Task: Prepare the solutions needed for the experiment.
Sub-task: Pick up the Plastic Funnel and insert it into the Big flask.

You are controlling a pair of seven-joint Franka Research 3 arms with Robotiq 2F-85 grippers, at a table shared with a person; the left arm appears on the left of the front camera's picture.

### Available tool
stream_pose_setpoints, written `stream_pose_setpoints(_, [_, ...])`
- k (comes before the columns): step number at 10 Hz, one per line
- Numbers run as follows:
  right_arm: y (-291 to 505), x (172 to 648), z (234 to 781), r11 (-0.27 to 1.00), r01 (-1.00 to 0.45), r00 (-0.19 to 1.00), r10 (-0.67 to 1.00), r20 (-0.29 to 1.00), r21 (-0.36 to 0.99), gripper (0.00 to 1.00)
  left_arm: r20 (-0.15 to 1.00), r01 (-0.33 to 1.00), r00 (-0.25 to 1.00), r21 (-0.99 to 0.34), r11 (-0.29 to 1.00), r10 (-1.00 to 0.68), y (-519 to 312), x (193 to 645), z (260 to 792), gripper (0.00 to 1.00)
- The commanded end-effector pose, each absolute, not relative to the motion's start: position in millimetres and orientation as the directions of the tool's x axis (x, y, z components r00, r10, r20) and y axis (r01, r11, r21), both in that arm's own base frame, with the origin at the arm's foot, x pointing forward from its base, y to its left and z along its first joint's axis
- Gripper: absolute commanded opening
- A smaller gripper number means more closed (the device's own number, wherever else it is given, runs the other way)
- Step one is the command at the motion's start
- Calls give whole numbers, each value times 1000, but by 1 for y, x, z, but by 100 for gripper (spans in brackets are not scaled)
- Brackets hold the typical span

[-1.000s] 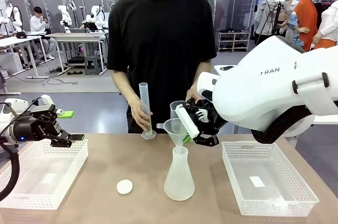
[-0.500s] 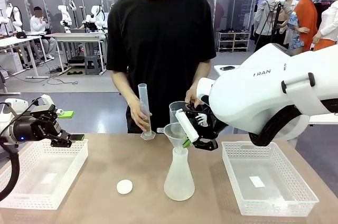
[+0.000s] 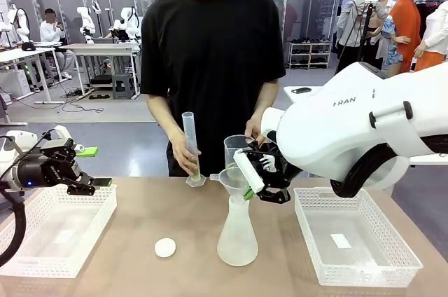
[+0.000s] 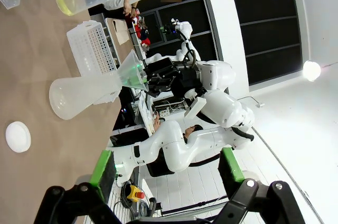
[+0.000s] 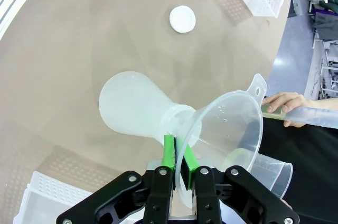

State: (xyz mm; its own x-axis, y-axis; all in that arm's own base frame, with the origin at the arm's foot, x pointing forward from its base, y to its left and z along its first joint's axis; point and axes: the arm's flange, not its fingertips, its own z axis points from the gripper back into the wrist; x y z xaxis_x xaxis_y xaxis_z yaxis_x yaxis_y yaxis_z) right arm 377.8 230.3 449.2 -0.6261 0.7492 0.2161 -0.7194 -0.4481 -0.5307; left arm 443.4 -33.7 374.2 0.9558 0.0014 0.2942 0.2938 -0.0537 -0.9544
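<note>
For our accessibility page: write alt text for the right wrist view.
The right gripper pinches the rim of a clear funnel seated in the neck of a translucent conical flask on a brown table. Beyond lies a small white disc; at the right edge a person's hand holds a measuring cylinder.

The table (image 3: 140, 220) is smooth, matt brown. The flask (image 3: 237, 237) is frosted, translucent white plastic. The funnel (image 5: 227, 123) is clear, glossy plastic. The left basket (image 3: 56, 234) and right basket (image 3: 357, 237) are white perforated plastic. The right claw (image 5: 177, 152) is matt black with matt green pads (image 5: 168, 152). Its arm (image 3: 350, 129) has a glossy white shell. The person's shirt (image 3: 210, 45) is matt black cloth.
</note>
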Motion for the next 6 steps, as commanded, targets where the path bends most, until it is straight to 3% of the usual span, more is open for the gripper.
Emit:
stream_pose_setpoints(1, [229,380,439,-448,-711,-632,745,213,-542,5,302,301,953,-952,-62,-1,-34,443,375,100])
stream_pose_setpoints(6, [232,382,436,-437,-729,-614,758,221,-527,5,302,301,953,-952,-62,-1,-34,443,375,100])
